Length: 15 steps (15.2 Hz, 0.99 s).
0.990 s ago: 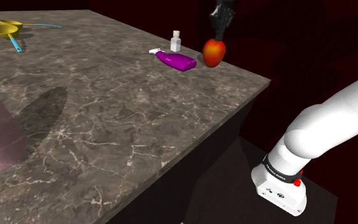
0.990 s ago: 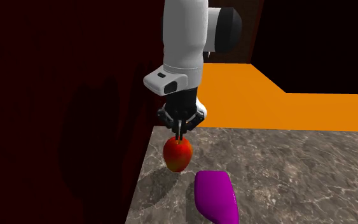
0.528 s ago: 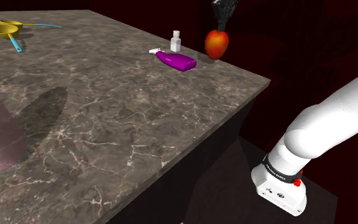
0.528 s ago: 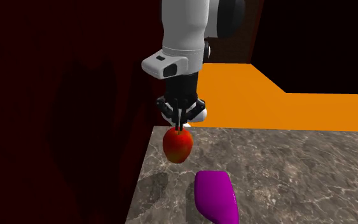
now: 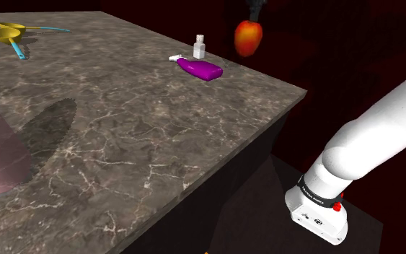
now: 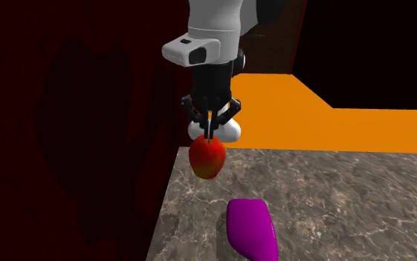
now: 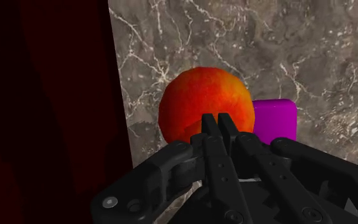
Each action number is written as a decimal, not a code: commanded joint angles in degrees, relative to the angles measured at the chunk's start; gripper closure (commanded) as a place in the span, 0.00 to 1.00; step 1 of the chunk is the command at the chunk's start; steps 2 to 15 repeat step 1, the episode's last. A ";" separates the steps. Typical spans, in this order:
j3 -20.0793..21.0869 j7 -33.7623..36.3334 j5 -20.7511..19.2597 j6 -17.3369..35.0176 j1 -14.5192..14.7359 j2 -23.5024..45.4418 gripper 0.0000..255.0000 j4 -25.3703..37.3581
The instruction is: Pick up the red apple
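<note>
I am pinching the red apple (image 6: 207, 158) at its very top with my pincer (image 6: 211, 135) drawn almost together, so it is hanging straight beneath it, clear of the tabletop (image 6: 347, 193), over the edge near the purple bottle (image 6: 251, 226).

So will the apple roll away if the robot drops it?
Probably, yes. The apple is round and hangs over the marbled counter close to its edge, so it could roll off. It keeps its shape while pinched, so it seems firm. The jaws grip only its very top, nearly meeting, so it may swing or slip.
</note>
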 commanded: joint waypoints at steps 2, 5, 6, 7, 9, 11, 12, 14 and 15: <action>0.01 -0.01 -0.02 -0.52 0.00 0.19 1.00 0.70; 0.01 -0.01 -0.02 -0.52 0.00 0.19 1.00 0.70; 0.01 -0.01 -0.02 -0.52 0.00 0.19 1.00 0.70; 0.01 -0.01 -0.02 -0.52 0.00 0.19 1.00 0.70; 0.01 -0.01 -0.02 -0.52 0.00 0.19 1.00 0.70; 0.01 -0.01 -0.02 -0.52 0.00 0.19 1.00 0.70; 0.01 -0.01 -0.02 -0.52 0.00 0.19 1.00 0.70; 0.01 -0.01 -0.02 -0.52 0.00 0.19 1.00 0.70; 0.01 -0.01 -0.02 -0.52 0.00 0.19 1.00 0.70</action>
